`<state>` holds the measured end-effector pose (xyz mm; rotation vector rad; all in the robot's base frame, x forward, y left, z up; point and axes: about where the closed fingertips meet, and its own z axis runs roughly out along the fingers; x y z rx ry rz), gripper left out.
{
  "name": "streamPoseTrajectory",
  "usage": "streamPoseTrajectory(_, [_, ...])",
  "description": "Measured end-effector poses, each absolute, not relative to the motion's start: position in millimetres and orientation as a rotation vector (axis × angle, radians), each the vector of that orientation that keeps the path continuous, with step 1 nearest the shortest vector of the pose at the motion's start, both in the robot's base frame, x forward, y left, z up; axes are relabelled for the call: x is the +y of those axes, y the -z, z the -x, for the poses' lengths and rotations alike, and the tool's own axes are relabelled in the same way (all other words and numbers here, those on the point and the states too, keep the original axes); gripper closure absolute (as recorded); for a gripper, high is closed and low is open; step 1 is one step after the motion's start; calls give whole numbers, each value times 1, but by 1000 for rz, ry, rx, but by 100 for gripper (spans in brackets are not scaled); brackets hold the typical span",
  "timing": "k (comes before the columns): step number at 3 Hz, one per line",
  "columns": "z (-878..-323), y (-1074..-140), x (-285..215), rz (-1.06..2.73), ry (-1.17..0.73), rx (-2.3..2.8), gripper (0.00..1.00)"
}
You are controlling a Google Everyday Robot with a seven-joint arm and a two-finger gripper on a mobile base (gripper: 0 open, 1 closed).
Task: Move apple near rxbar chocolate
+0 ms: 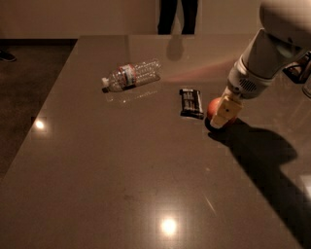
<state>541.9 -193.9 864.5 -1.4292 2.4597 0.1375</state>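
The red-orange apple (215, 107) sits on the table just right of the black rxbar chocolate wrapper (191, 102), nearly touching it. My gripper (224, 113) is down over the apple from the right, its pale finger (225, 109) covering much of the fruit. The white arm rises to the upper right.
A clear plastic bottle (131, 75) with a red-white label lies on its side to the left of the bar. A person's legs (177, 14) stand beyond the far edge of the brown table (121, 185). A dark object (297, 70) sits at the right edge.
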Motion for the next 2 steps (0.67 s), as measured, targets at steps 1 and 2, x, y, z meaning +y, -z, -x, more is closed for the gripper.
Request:
streamPoseTrajectory(1, [-542,-865,-193,1430,-137,2459,0])
streamPoseTrajectory(2, [-542,-865,-193,1430,-137,2459,0])
